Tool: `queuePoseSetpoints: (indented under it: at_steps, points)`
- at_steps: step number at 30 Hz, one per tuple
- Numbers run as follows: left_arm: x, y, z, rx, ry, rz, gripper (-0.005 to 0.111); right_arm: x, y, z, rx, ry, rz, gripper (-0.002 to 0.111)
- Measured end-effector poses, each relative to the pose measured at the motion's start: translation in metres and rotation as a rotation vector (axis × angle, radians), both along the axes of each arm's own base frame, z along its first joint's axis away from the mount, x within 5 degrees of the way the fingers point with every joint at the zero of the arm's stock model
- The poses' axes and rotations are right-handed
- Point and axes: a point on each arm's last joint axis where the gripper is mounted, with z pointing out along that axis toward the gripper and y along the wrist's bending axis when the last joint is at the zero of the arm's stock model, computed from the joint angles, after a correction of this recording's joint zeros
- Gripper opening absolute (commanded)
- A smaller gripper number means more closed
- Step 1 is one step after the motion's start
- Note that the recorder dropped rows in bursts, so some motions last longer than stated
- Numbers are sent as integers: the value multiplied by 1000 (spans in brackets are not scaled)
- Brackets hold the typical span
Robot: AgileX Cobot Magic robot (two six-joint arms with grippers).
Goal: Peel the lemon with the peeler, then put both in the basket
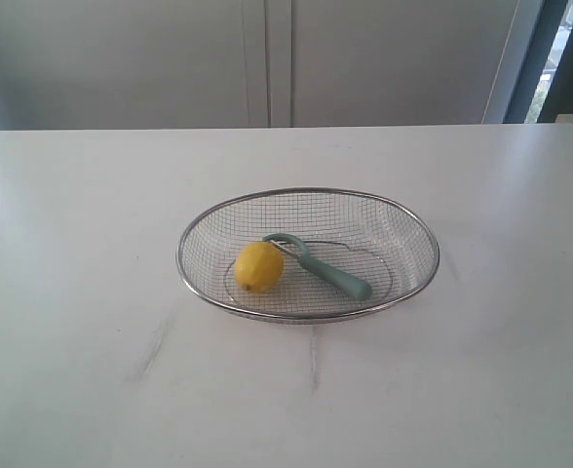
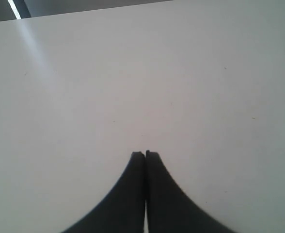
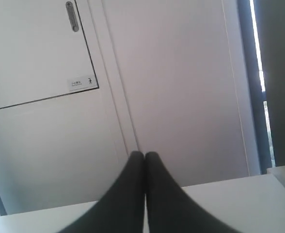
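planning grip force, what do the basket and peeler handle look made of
Basket: looks like metal, silvery wire mesh with a thicker shiny rim. Peeler: handle seems plastic or rubber, pale teal, matte with no glint; which one is unclear.

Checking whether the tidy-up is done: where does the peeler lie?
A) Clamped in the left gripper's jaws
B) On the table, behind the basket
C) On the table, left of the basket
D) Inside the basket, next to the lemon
D: the exterior view shows the peeler lying on the mesh inside the basket, with its curved head right by the lemon.
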Motion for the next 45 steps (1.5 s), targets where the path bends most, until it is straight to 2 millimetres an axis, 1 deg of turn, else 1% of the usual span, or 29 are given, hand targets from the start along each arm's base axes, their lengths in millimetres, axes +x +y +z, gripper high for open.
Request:
queuePoseSetpoints:
  at_steps: [3,6,11,16,18,20,22,27,31,33,36,39,42,45]
  points:
    - [0,0,0,0,0,0,0,8,0,-9,29,20,7,0]
    - [0,0,0,0,0,0,0,19,-1,-20,70,-2,8,0]
    - [0,0,0,0,0,0,0,37,-8,-37,134,-112,-39,0]
    - [0,0,0,0,0,0,0,46,-13,-50,159,-202,-85,0]
    - [0,0,0,0,0,0,0,47,-15,-55,164,-240,-102,0]
    - [0,0,0,0,0,0,0,46,-16,-64,143,-275,-121,0]
    - [0,0,0,0,0,0,0,44,-16,-76,83,-295,-139,0]
    - [0,0,0,0,0,0,0,48,-16,-111,-16,-277,-162,0]
    - [0,0,0,2,0,-1,0,59,-17,-146,-80,-208,-183,0]
    - [0,0,0,2,0,-1,0,62,-17,-157,-141,-163,-193,0]
    - [0,0,0,2,0,-1,0,65,-15,-168,-284,-47,-195,0]
    - [0,0,0,2,0,-1,0,67,-15,-185,-421,132,-169,0]
    - [0,0,0,2,0,-1,0,65,-15,-206,-453,344,-123,0]
    - [0,0,0,2,0,-1,0,64,-15,-212,-425,405,-115,0]
